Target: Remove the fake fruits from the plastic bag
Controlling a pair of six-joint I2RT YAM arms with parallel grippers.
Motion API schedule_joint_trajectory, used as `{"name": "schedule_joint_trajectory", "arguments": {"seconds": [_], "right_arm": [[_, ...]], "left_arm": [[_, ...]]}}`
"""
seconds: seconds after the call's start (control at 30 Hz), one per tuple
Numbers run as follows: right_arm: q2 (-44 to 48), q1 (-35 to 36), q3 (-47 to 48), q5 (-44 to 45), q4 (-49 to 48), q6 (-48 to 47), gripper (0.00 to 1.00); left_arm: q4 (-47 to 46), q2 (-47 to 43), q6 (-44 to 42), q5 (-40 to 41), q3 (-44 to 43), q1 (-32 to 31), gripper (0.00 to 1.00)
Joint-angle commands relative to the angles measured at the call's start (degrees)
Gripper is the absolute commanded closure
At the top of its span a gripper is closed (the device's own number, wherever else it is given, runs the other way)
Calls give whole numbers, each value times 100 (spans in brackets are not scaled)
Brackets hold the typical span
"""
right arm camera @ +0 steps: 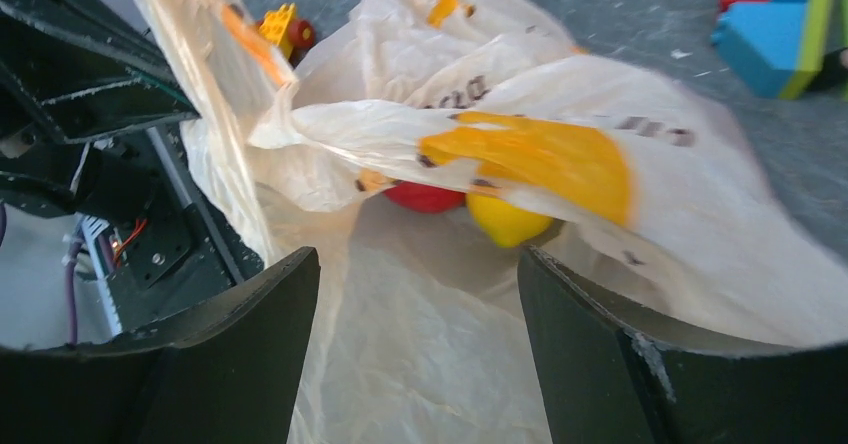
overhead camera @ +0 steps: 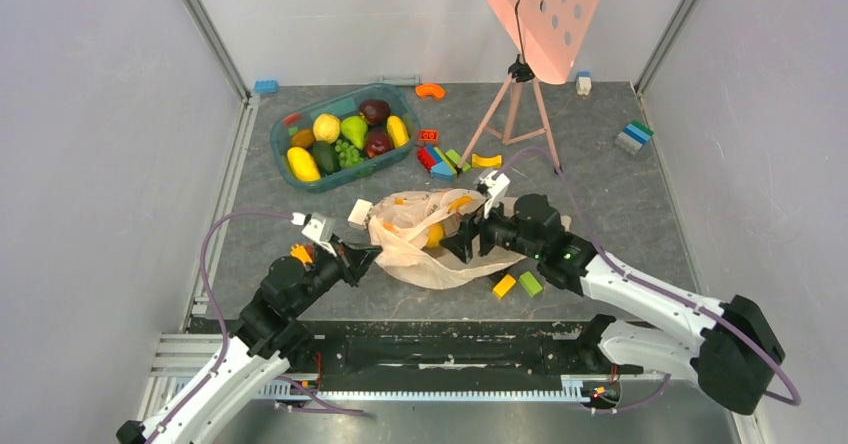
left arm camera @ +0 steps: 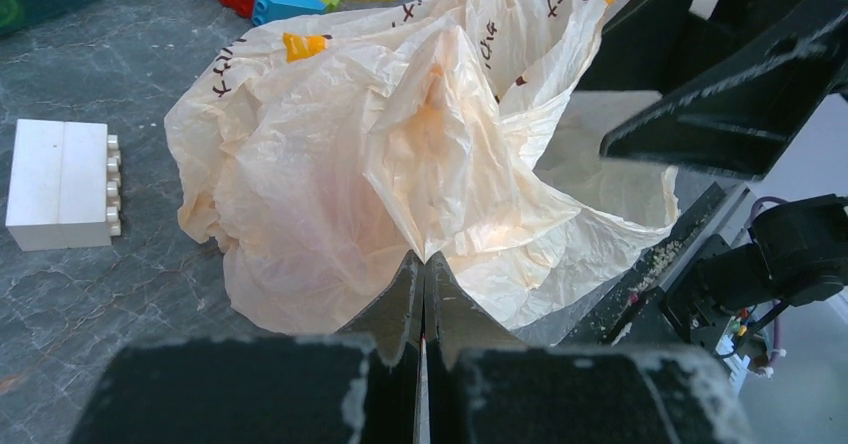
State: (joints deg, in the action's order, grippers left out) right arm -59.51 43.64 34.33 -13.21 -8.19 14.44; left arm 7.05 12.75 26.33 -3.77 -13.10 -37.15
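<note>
one red fruit (right arm camera: pixel 425 198), one yellow fruit (right arm camera: pixel 505 224), plastic bag (left arm camera: pixel 320 164) in left claw (left arm camera: pixel 422 260), right claw (right arm camera: pixel 415 264) wide

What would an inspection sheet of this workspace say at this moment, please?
Surface: dark grey stone-look table.
Job's things: plastic bag crumpled at centre, a red fruit and a yellow fruit under its flap; other fruits in the teal tub.
Clutter: building blocks scattered; white block beside the bag; tripod holding a pink perforated panel.
Grippers: left gripper shut on a bag fold; right gripper open at the bag's mouth.
Cables: purple cables loop off both arms.
Surroundings: grey enclosure walls.
</note>
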Motion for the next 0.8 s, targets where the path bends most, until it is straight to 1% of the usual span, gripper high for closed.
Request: {"name": "schedule_joint_trajectory", "arguments": {"seconds": [0.0, 0.1, 0.2, 0.23, 0.33, 0.37, 0.47, 0.67, 0.77], "right_arm": [[-417, 494, 333, 84, -422, 161, 24], [-663, 939, 578, 292, -309, 36, 24], [-698, 1213, 730, 761, -37, -66, 24], [-688, 1262, 721, 1022, 56, -75, 25], [-615, 1313, 466, 1465, 140, -53, 37], [-584, 1337, 297, 1463, 45, 5, 41], [-479, 1488, -283, 1339, -458, 248, 51], [-607, 2044, -887, 1339, -1095, 549, 64], [-724, 2417, -945, 1347, -1247, 511, 65]], "left_arm": [[-409, 154, 215, -228, -140, -14, 98], [-423, 228, 202, -247, -157, -13, 98], [-421, 175, 170, -293, -132, -12, 98], [-423, 139, 156, -312, -118, -12, 98], [-426, -58, 151, -376, -46, -13, 98], [-424, -148, 155, -397, -12, -12, 98], [-441, -404, 199, -423, 125, -12, 98], [-444, -451, 418, -553, 269, -12, 98], [-387, -406, 506, -588, 249, -12, 98]]}}
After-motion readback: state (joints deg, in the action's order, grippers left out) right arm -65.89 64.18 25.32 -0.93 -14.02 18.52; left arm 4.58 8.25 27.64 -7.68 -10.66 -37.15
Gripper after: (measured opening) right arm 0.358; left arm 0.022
